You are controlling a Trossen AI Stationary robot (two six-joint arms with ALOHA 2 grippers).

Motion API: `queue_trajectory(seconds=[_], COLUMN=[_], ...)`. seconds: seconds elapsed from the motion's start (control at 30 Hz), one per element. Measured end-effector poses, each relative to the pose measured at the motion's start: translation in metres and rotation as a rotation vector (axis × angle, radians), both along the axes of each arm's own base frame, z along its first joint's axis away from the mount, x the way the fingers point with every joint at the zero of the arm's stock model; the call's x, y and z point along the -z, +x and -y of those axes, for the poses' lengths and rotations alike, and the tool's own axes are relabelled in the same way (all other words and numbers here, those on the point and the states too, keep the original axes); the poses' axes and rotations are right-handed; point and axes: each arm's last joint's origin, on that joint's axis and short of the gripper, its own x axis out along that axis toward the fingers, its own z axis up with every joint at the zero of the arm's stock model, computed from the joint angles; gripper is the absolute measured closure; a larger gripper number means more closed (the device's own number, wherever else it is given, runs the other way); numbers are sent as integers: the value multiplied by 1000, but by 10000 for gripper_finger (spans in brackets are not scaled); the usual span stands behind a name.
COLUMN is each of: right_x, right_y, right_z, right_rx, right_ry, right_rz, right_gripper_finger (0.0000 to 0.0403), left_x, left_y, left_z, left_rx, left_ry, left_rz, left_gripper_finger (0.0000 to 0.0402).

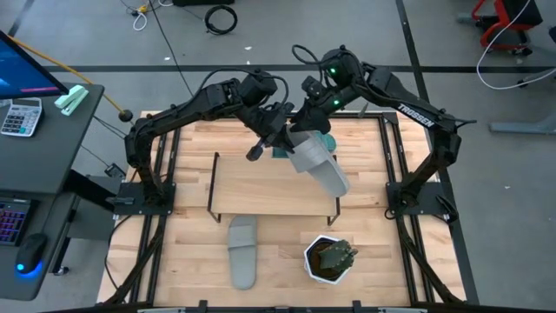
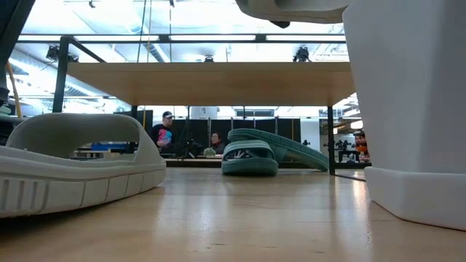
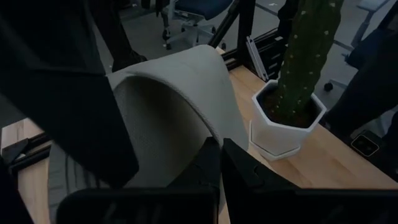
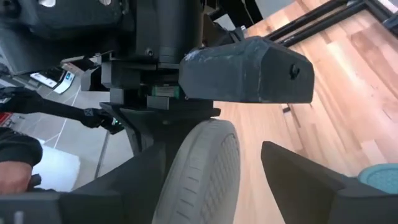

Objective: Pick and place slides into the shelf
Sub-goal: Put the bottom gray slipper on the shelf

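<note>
the left gripper (image 1: 280,130) was clenched on a grey sandal (image 1: 320,165), lifted over the shelf (image 1: 261,187), long axis slanting toward the plant pot (image 1: 328,258). the right gripper (image 1: 306,122), nearer the toe, straddled it, fingers spread, not grasping. another grey sandal (image 1: 242,251) lay in front of the shelf.

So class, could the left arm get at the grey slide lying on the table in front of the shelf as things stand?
Probably not yet: the left gripper is shut on the other grey slide held over the shelf. The grey slide on the table itself lies uncovered.
</note>
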Motion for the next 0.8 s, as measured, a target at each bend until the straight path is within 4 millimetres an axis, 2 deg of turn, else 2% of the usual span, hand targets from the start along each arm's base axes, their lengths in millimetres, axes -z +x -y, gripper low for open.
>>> queue_trajectory(seconds=[0.5, 0.7, 0.8], right_x=[1, 2, 2], right_y=[1, 1, 1], right_z=[-5, -4, -4], right_rx=[-32, -28, -34], right_ry=[14, -21, -45], right_rz=[-4, -7, -1], right_gripper_finger=[260, 348, 357], left_x=[0, 0, 1], left_y=[0, -1, -1], left_z=[0, 0, 0], left_rx=[1, 0, -1], left_ry=[-1, -3, -4], left_rz=[-6, -7, -10], left_gripper_finger=[397, 397, 397])
